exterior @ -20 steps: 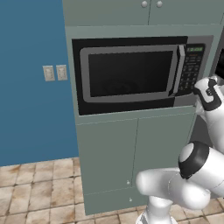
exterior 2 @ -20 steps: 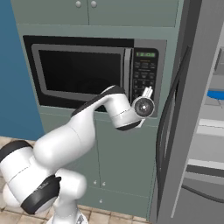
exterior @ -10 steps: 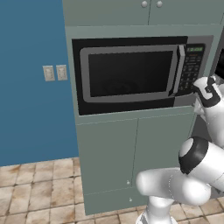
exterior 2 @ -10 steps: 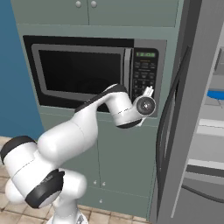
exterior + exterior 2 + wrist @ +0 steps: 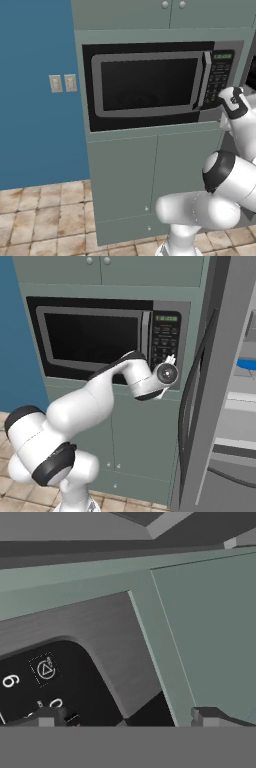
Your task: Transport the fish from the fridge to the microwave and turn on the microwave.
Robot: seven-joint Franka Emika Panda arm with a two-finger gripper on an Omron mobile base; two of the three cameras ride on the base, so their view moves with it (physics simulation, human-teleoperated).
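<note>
The microwave [image 5: 148, 84] sits built into the green cabinet wall with its dark-windowed door shut. I cannot make out the fish behind the dark window. My gripper [image 5: 226, 106] hovers at the lower right corner of the black keypad [image 5: 218, 76], just off the panel. In the right base view my gripper [image 5: 170, 362] points at the bottom of the keypad [image 5: 165, 338]. Up close, the keypad [image 5: 45, 682] shows a 9, a 0 and a triangle button. My gripper [image 5: 127, 717] is open with nothing between its fingertips [image 5: 47, 717]. The fridge [image 5: 220, 386] stands to the right, door open.
Green cabinet doors [image 5: 150, 175] lie below the microwave and more above it. The thick fridge door [image 5: 200, 406] juts out just right of my hand. A flat blue patch [image 5: 247, 363] lies on a fridge shelf at the frame edge. A blue wall [image 5: 35, 100] is at left.
The hand has crept slightly up toward the keypad's lower corner and the elbow has shifted a little. The jaws stay open and the microwave door stays shut.
</note>
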